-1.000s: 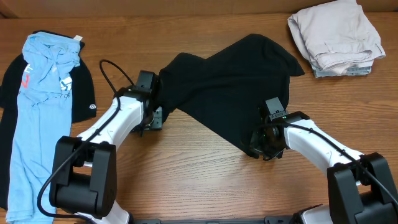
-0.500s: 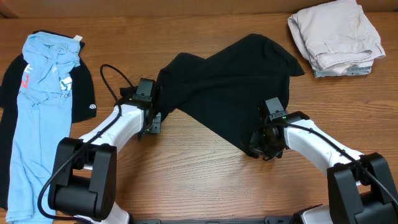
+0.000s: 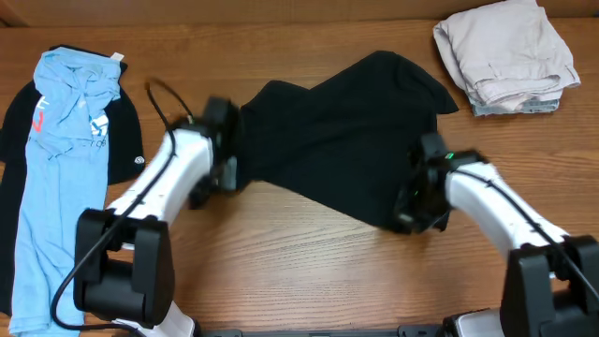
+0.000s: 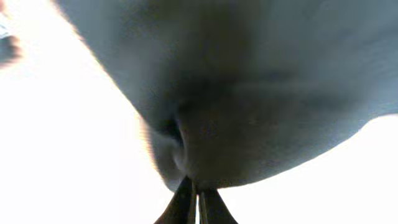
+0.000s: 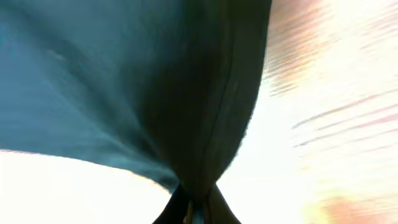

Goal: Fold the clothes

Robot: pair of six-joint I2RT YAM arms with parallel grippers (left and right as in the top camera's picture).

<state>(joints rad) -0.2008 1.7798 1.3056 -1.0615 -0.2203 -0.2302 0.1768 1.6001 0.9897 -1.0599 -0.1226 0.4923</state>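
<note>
T-shirt [image 3: 337, 131] — black, tee [image 3: 56, 206] — light blue

Robot-manipulation test bench. My left arm [image 3: 159, 183] and right arm [image 3: 487, 192], white-shelled with black joints and loose black cabling, rise from black bases [image 3: 122, 271] at the near edge of a brown wood-grain table [image 3: 309, 267]. Garments lie set out apart on it: a crumpled black fabric T-shirt [image 3: 346, 122] mid-table, a light blue printed tee [image 3: 56, 187] at my left, and folded beige garments [image 3: 505, 56] at the far right corner.
</note>
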